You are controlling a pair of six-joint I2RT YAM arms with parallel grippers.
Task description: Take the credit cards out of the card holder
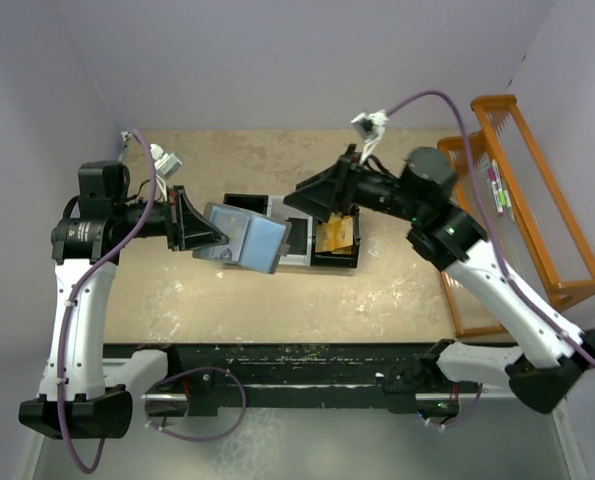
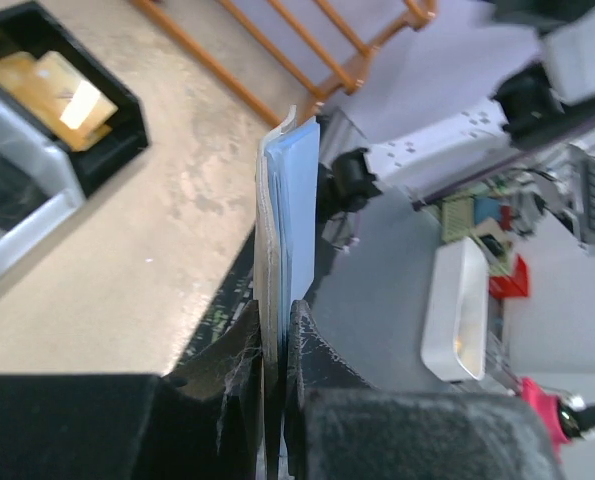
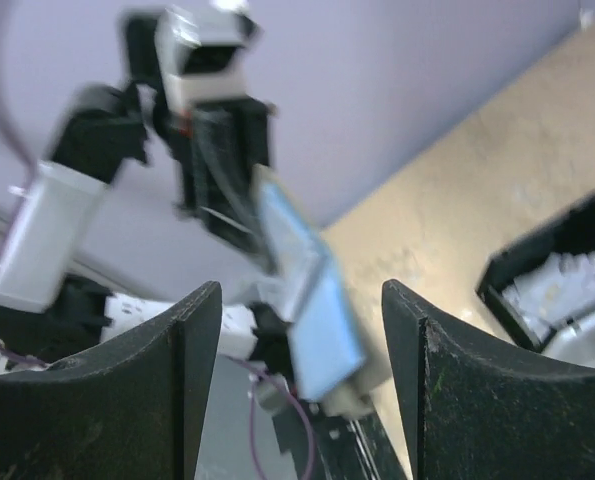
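Note:
The blue-grey card holder hangs above the table, left of centre, with my left gripper shut on its left edge. In the left wrist view the card holder stands edge-on, pinched between the jaws of my left gripper. My right gripper hovers open and empty just right of the holder, over the bin tray. From the right wrist, the card holder shows some way beyond the right gripper, apart from its fingers. Orange-gold credit cards lie in the tray's right compartment; pale cards lie in another.
A black-and-white bin tray sits mid-table, partly under the holder and the right gripper. An orange wire rack stands along the right edge. Purple walls close in the back and both sides.

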